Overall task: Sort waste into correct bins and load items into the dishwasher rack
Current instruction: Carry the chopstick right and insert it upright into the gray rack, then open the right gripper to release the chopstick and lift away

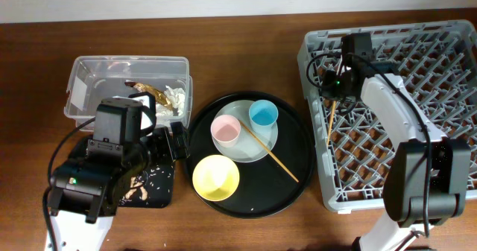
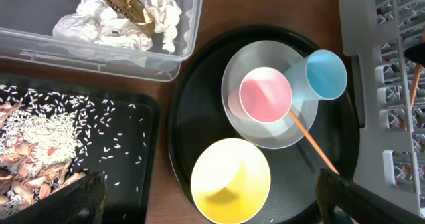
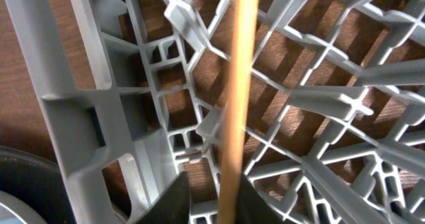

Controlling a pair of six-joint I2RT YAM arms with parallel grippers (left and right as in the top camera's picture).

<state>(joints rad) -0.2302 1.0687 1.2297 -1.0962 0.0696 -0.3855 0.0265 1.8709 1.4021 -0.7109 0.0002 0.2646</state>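
Chopstick sits loose between the right gripper's closing fingers over the dishwasher rack floor; the left gripper has its fingers wide apart.

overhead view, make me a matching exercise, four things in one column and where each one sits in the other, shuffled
Things:
1. pink cup
2. yellow bowl
3. crumpled napkins
4. rice crumbs

Places:
A. in the clear tub
B. on the grey plate
C. in the shallow black tray
D. straight on the round black tray

Pairs: 1-B, 2-D, 3-A, 4-C
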